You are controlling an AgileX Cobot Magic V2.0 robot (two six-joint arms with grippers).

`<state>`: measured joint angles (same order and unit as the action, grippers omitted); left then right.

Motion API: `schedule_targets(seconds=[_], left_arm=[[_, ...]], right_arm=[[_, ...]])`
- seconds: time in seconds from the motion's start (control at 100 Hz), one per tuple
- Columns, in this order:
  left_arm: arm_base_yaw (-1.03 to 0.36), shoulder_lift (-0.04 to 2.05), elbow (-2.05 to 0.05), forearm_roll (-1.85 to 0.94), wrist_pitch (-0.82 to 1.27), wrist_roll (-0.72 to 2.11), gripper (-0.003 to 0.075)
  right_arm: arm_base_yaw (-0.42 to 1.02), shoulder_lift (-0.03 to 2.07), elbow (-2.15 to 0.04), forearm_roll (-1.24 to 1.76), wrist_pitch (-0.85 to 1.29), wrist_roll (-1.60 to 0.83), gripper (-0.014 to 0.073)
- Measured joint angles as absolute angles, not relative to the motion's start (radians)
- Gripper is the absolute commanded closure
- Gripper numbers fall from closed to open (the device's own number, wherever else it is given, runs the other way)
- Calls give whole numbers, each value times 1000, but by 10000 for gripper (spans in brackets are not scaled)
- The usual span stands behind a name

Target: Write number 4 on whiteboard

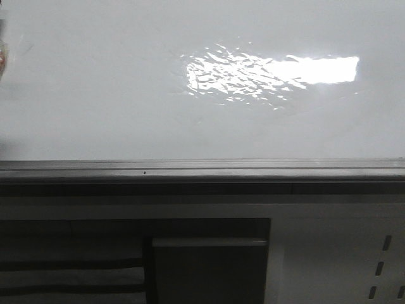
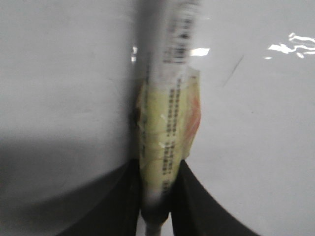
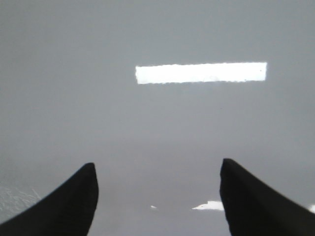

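Whiteboard [image 1: 126, 95] fills the upper half of the front view, its one grey rail [image 1: 202, 170] crossing mid-frame; one glare patch [image 1: 272, 73] sits upper right. No written 4 can be made out, only a faint short stroke [image 2: 232, 70] in the left wrist view. One blurred marker [image 2: 167, 132], its tip cut off at upper centre, is pinched in the left tool [image 2: 156, 196]. The right tool [image 3: 157, 196] is spread, holding nothing.

The whiteboard [image 1: 95, 95] looks glossy and wrinkled in places, throwing back bright glare. Its bottom rail [image 1: 202, 170] is dull grey metal. The marker [image 2: 170, 123] carries a printed paper label.
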<state>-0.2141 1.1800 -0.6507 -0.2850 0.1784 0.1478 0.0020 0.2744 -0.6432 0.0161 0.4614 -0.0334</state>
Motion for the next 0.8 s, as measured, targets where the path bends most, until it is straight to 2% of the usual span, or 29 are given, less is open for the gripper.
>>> schedule_targets(seconds=[0.19, 0.44, 0.56, 0.8], left_arm=[[-214, 1178, -687, -285, 257, 165, 741], [-289, 1137, -910, -283, 643, 378, 741], [-363, 1133, -996, -281, 772, 471, 741], [-499, 1133, -1049, -279, 882, 581, 741]], right_arm=[[2, 289, -658, 28, 496, -33, 125], [2, 453, -805, 110, 762, -72, 125], [8, 579, -874, 223, 885, -227, 125], [10, 845, -950, 596, 1077, -748, 125]])
